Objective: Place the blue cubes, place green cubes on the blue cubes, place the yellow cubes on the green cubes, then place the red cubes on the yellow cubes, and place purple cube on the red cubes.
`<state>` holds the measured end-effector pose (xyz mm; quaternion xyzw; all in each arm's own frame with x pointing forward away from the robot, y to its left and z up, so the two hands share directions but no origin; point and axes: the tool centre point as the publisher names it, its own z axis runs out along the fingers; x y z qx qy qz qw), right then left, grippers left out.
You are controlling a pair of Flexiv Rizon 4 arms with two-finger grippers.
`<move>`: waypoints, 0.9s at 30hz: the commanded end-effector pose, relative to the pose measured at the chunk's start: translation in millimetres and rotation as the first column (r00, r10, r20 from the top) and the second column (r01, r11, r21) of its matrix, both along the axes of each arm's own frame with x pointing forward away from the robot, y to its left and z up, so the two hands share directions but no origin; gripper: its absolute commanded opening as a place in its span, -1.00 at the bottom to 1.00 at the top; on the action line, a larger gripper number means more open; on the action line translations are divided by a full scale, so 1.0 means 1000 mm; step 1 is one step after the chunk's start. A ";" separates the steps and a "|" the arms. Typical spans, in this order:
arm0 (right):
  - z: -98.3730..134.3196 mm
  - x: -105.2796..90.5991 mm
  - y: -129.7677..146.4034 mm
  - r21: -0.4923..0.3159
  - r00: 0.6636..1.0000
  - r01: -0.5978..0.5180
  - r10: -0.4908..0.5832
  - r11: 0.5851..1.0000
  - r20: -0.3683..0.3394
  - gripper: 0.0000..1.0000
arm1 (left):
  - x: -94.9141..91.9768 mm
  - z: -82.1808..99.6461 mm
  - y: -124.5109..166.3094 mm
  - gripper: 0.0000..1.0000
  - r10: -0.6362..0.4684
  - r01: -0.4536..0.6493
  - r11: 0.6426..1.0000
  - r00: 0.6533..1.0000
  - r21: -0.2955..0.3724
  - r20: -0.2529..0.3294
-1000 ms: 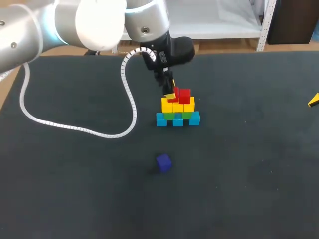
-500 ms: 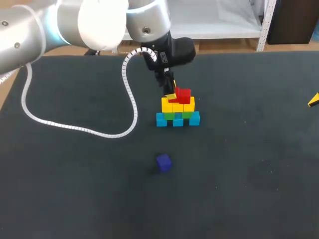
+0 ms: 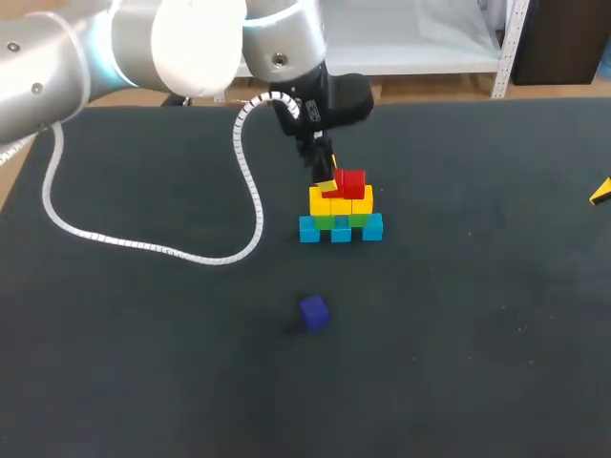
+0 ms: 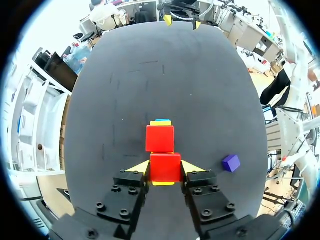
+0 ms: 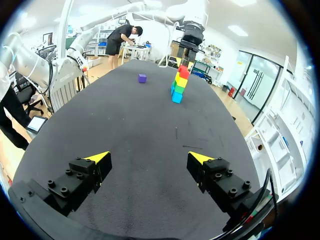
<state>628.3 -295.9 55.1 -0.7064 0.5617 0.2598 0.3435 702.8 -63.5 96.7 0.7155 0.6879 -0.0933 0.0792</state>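
Left gripper (image 4: 165, 168) is clamping the held red cube (image 4: 165, 165) between its two yellow tips, faces lining up squarely with the second red cube (image 4: 160, 138) just ahead. The head view is showing that grip too. The held cube is sitting at the stack's left end, possibly touching the yellow cubes (image 3: 363, 201). The head view and the right wrist view are showing the lower tiers: green cubes (image 3: 326, 222) and blue cubes (image 3: 308, 229), with the long axis running across the table (image 3: 477, 334). Purple cube (image 3: 313, 311) is lying apart, nearer the front. Right gripper (image 5: 149, 159) is hanging with fingers spread wide, well apart from the stack.
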 end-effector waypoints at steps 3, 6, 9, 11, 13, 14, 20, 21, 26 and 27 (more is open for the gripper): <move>-0.001 0.001 0.000 0.002 1.000 -0.001 0.001 1.000 0.001 1.00 | 0.004 0.000 0.000 -1.00 -0.003 0.003 1.000 1.000 0.005 -0.009; -0.001 0.001 0.000 0.002 1.000 -0.001 0.001 1.000 0.001 1.00 | 0.004 0.000 0.000 -1.00 -0.003 0.003 1.000 1.000 0.005 -0.010; -0.001 0.001 0.000 0.002 1.000 -0.001 0.001 1.000 0.001 1.00 | 0.004 0.000 0.000 -1.00 -0.002 0.002 1.000 1.000 0.004 -0.011; -0.001 0.001 0.000 0.002 1.000 -0.001 0.001 1.000 0.001 1.00 | 0.005 0.000 0.000 -1.00 -0.002 0.002 1.000 1.000 0.003 -0.012; -0.001 0.001 0.000 0.002 1.000 -0.001 0.001 1.000 0.001 1.00 | 0.005 -0.001 0.000 -1.00 -0.001 0.001 1.000 1.000 0.002 -0.013; -0.001 0.001 0.000 0.002 1.000 -0.001 0.001 1.000 0.001 1.00 | 0.005 -0.001 0.000 -1.00 -0.002 0.002 1.000 1.000 0.002 -0.012; -0.001 0.001 0.000 0.002 1.000 -0.001 0.001 1.000 0.001 1.00 | 0.005 -0.002 -0.001 -1.00 -0.002 0.002 1.000 1.000 0.002 -0.014; -0.001 0.001 0.000 0.002 1.000 -0.001 0.001 1.000 0.001 1.00 | 0.005 -0.002 -0.001 -1.00 -0.002 0.002 1.000 1.000 0.002 -0.014; -0.001 0.001 0.000 0.002 1.000 -0.001 0.001 1.000 0.001 1.00 | 0.006 -0.004 -0.002 -1.00 -0.003 0.003 1.000 1.000 0.003 -0.017; -0.001 0.001 0.000 0.002 1.000 -0.001 0.001 1.000 0.001 1.00 | 0.006 -0.004 -0.002 -1.00 -0.003 0.004 1.000 1.000 0.004 -0.018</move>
